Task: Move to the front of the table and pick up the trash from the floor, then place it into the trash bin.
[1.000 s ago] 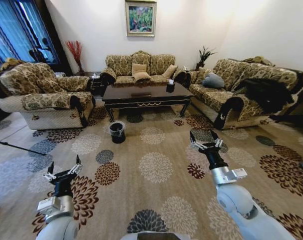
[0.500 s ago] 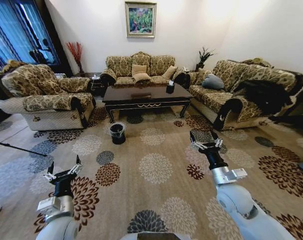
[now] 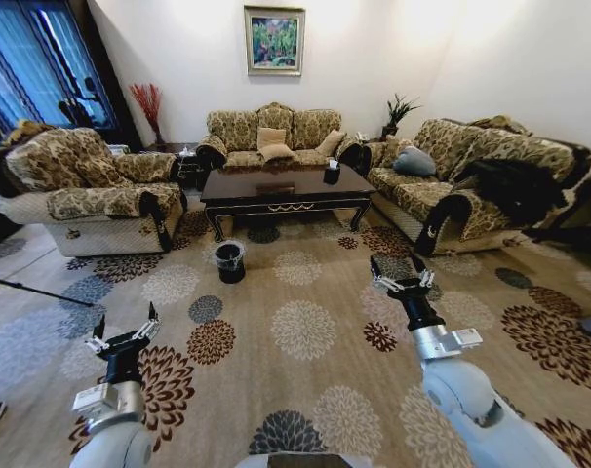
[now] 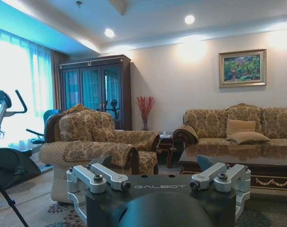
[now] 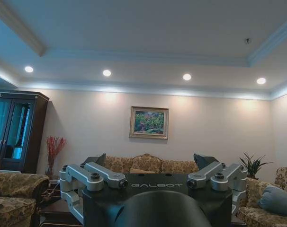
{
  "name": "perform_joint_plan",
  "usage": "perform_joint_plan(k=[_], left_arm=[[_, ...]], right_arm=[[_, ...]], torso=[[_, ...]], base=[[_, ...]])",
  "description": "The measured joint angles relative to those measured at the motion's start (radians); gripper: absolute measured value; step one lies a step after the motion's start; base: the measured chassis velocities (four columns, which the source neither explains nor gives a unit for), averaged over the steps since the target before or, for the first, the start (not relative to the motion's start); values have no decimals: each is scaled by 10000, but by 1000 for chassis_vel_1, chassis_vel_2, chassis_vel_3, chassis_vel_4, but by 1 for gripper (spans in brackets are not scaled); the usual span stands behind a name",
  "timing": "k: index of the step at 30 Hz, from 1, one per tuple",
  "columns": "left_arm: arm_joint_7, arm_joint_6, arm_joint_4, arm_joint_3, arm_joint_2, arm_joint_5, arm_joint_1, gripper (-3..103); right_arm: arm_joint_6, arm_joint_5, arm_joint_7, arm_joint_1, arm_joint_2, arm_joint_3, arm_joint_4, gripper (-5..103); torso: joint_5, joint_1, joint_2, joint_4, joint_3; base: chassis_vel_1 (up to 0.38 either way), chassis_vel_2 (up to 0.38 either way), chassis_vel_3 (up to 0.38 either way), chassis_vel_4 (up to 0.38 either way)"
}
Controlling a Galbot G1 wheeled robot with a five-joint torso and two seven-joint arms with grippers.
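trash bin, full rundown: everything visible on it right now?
The trash bin is small, round and black, lined with a crinkly clear plastic bag folded over its rim. It stands upright on the floral carpet, just in front of the table near its front left leg, apart from it. Nothing touches it; its contents cannot be made out.

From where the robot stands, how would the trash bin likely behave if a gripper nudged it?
The trash bin is small, standing free on the carpet before the table, so it probably tips or slides easily. Its crinkly clear liner looks floppy and would likely give under contact.
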Motion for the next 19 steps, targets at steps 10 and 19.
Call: perform_joint_plan(k=[10,19], left_arm=[[0,0,0,0,0,0,0,100],[0,0,0,0,0,0,0,100]], right_arm=[[0,0,0,0,0,0,0,100],[0,0,0,0,0,0,0,100]], torso=[[0,148,316,0,163],[0,139,287,0,145]], base=[[0,0,0,0],[0,0,0,0]])
